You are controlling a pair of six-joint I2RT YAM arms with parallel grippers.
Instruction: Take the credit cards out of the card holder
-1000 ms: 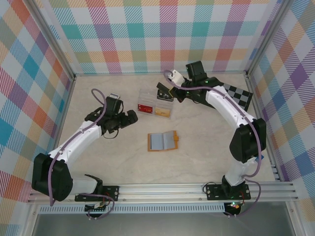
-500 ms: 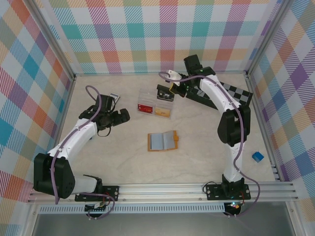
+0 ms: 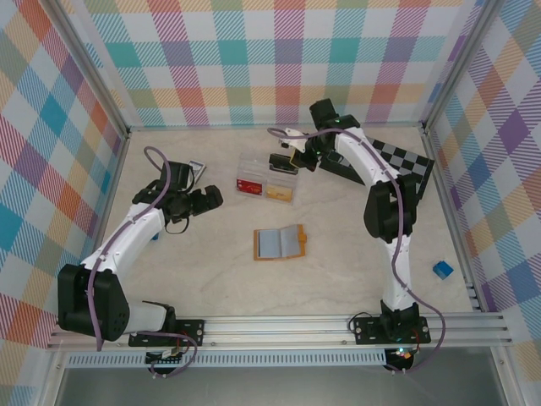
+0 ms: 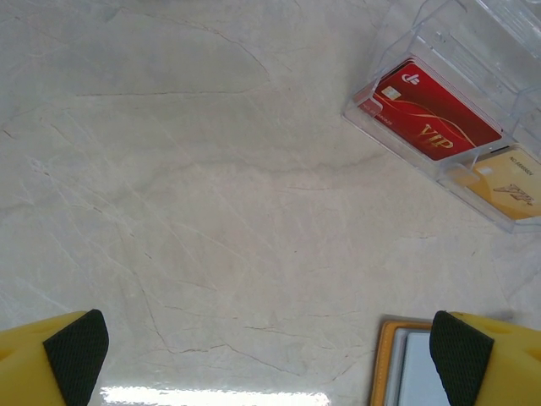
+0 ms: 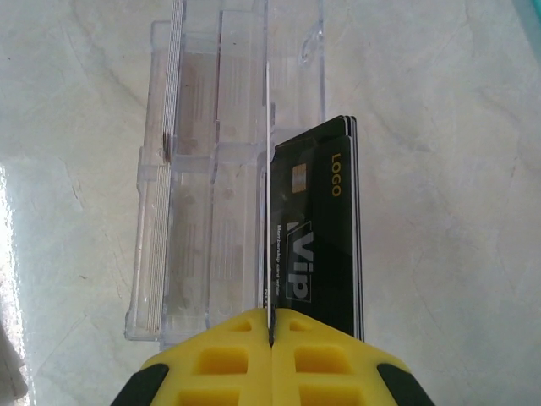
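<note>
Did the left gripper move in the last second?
Yes. In the top view, the left gripper has drawn back to the left, widening its gap from the clear box. The card holder has stayed put.

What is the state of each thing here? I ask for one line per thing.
card holder: open, lying flat.
clear box: holds red card and yellow card, both upright.
black card: on edge, clamped over the clear box.
left gripper: jaws open, empty.
right gripper: jaws shut on the black card.
</note>
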